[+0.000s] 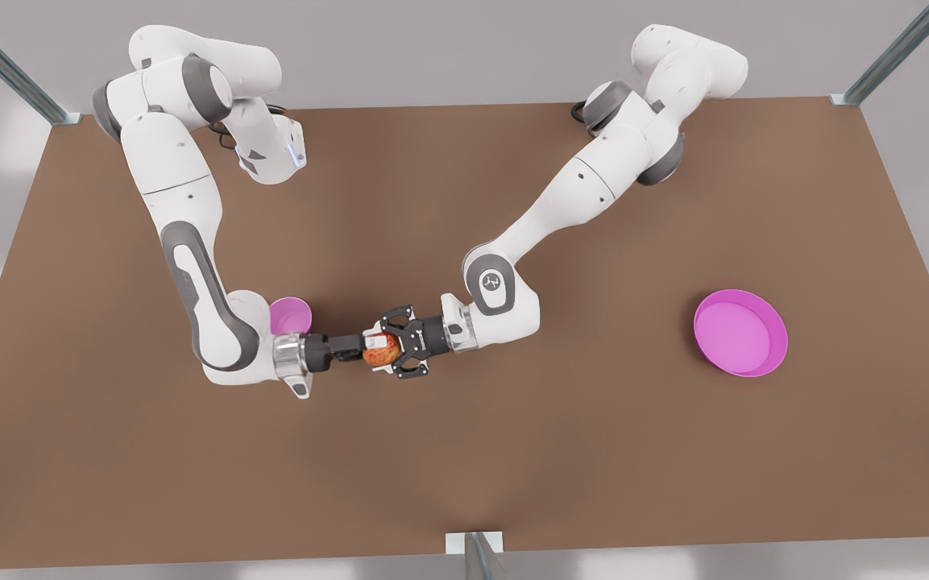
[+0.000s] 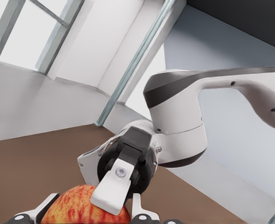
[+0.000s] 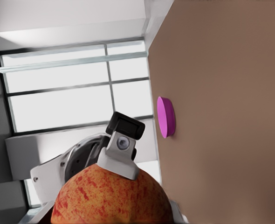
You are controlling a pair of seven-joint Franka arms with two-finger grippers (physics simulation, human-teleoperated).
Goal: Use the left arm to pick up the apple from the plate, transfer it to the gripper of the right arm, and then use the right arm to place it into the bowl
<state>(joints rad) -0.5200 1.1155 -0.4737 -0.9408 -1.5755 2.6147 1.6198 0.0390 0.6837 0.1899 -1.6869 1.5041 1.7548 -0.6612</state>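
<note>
Above the brown table [image 1: 464, 467], a little nearer than its middle, the apple [image 1: 383, 351] hangs in the air between two grippers that meet tip to tip. The left gripper [image 1: 375, 350] reaches in from 3 o'clock and is open around the apple, its black fingers [image 1: 390, 322] spread around the fruit's sides. The right gripper [image 1: 369, 347] comes in from 9 o'clock and holds the apple. The pink bowl [image 1: 289, 312] sits just beyond the right wrist, at about 10 o'clock from the apple. The pink plate [image 1: 742, 334] lies well apart at 3 o'clock.
</note>
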